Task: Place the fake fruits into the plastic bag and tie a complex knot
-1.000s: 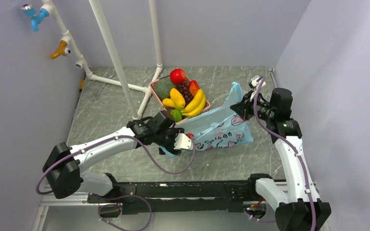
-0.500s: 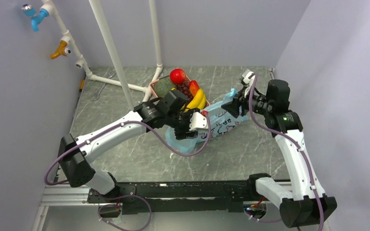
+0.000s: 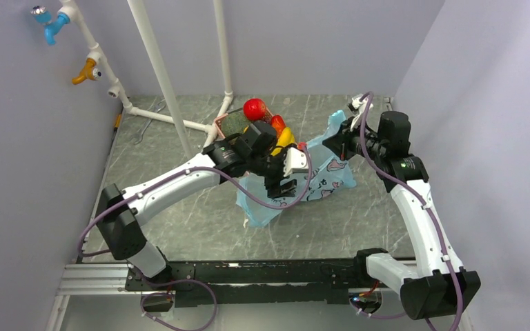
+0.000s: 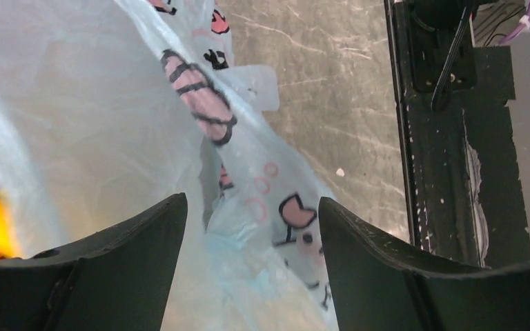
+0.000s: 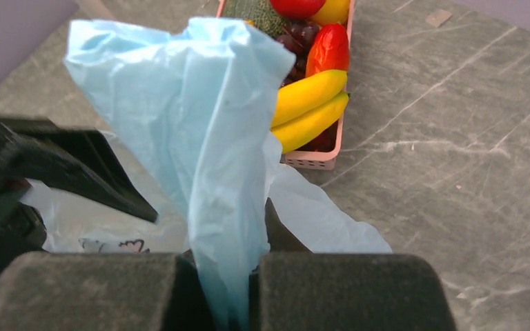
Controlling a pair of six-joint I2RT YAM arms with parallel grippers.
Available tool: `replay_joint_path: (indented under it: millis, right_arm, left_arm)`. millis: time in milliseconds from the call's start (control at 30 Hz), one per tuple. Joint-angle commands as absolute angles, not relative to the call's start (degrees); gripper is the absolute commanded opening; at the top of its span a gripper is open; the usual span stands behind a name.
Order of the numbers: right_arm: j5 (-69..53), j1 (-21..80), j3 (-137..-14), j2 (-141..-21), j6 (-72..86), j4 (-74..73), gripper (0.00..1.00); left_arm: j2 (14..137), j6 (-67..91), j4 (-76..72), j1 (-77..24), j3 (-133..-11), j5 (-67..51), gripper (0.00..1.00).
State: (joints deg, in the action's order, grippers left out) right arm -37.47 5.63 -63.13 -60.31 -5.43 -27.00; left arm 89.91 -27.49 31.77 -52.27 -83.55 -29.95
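The light-blue plastic bag point(image 3: 321, 181) lies crumpled on the table in front of the pink basket. My right gripper point(image 3: 343, 141) is shut on one bag handle point(image 5: 207, 124) and holds it up; the pinch shows in the right wrist view point(image 5: 238, 293). My left gripper point(image 3: 288, 176) is open, its fingers point(image 4: 117, 265) apart on either side of the bag's printed film point(image 4: 248, 207). The fake fruits sit in the basket: red apple point(image 3: 254, 109), bananas point(image 5: 310, 103), red-yellow mango point(image 5: 328, 48), dark grapes point(image 5: 302, 31) and green melon point(image 3: 234, 125). No knot shows.
The pink basket point(image 5: 317, 160) stands at the back middle, partly hidden by my left arm. White pipes point(image 3: 169, 103) rise at the back left. Grey walls close in on both sides. The black base rail point(image 4: 455, 138) runs along the near edge.
My left arm has swung right and away from me toward the basket, bunching the bag up under it. My right gripper has shifted slightly back with the handle.
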Motion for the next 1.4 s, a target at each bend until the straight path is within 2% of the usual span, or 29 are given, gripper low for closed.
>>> replay_joint_path:
  millis: [0, 33, 67, 133, 167, 233, 300, 400, 500, 567, 600, 700, 733, 767, 867, 967, 1067, 1300, 1333, 1367]
  right_arm:
    - [-32.2, 5.7, -62.8, -59.4, 8.9, -21.4, 0.0]
    - [-31.3, 5.7, -62.6, -59.5, 10.6, -21.3, 0.0]
    - [-30.6, 5.7, -62.3, -59.6, 11.6, -21.2, 0.0]
    - [-27.5, 5.8, -61.2, -59.9, 13.4, -20.6, 0.0]
    - [-25.5, 5.6, -60.5, -60.3, 14.0, -20.1, 0.0]
    - [-21.1, 5.7, -59.0, -61.5, 15.5, -18.7, 0.0]
    - [-18.6, 5.4, -57.6, -62.7, 17.5, -16.9, 0.0]
    - [-19.7, 4.8, -56.7, -65.2, 21.6, -13.7, 0.0]
    - [-23.2, 4.6, -56.2, -66.6, 23.1, -9.5, 0.0]
    - [-28.1, 4.1, -57.1, -67.1, 21.8, -8.0, 0.0]
    - [-29.5, 4.1, -58.0, -67.2, 20.4, -8.7, 0.0]
    - [-34.5, 4.0, -58.3, -65.7, 13.8, -10.3, 0.0]
    - [-35.8, 3.9, -57.9, -65.1, 12.4, -10.8, 0.0]
    - [-37.3, 3.9, -57.4, -64.7, 10.7, -11.4, 0.0]
    - [-39.9, 4.0, -56.5, -63.8, 8.4, -12.5, 0.0]
    - [-40.8, 3.9, -56.4, -62.8, 7.3, -13.7, 0.0]
    - [-41.5, 4.0, -57.2, -61.8, 7.2, -15.0, 0.0]
    - [-39.7, 3.7, -63.6, -61.6, 7.3, -23.8, 0.0]
    - [-40.5, 3.4, -65.2, -61.6, 7.4, -26.1, 0.0]
    - [-41.1, 2.9, -66.6, -61.5, 7.2, -29.3, 0.0]
  left_arm:
    - [95.3, -24.4, 26.6, -53.3, -85.3, -34.4, 0.75]
    - [96.7, -25.6, 27.0, -53.7, -86.0, -35.6, 0.72]
    - [98.1, -27.6, 27.7, -54.1, -86.7, -37.6, 0.64]
    - [99.2, -33.4, 27.8, -56.6, -86.4, -39.4, 0.34]
    - [99.0, -36.6, 26.6, -57.7, -85.2, -39.3, 0.23]
    - [98.9, -45.3, 25.2, -59.3, -83.0, -39.7, 0.09]
    - [101.3, -54.3, 29.9, -60.8, -84.7, -40.7, 0.02]
    - [106.0, -57.5, 36.9, -61.5, -93.2, -44.6, 0.02]
    - [105.8, -58.4, 36.5, -61.8, -93.0, -44.3, 0.01]
    - [103.9, -55.1, 34.3, -61.7, -91.3, -42.9, 0.08]
    - [102.9, -53.2, 34.2, -61.5, -90.7, -41.5, 0.18]
    - [98.4, -46.8, 35.9, -60.3, -91.2, -38.0, 0.59]
    - [96.4, -43.2, 34.4, -58.6, -91.0, -39.6, 0.83]
    - [94.2, -39.1, 32.5, -55.9, -90.8, -42.4, 0.97]
    - [89.2, -28.2, 26.8, -52.6, -91.3, -42.4, 0.99]
    - [86.0, -19.8, 20.2, -51.5, -88.9, -29.7, 0.99]
    - [88.7, -17.5, 22.7, -51.2, -89.5, -19.9, 0.99]
    - [95.3, -7.3, 24.7, -51.1, -90.2, -23.2, 0.99]
    - [96.6, -6.4, 26.5, -51.1, -91.7, -22.8, 0.97]
    - [98.2, -6.1, 29.1, -50.9, -94.2, -22.8, 0.85]
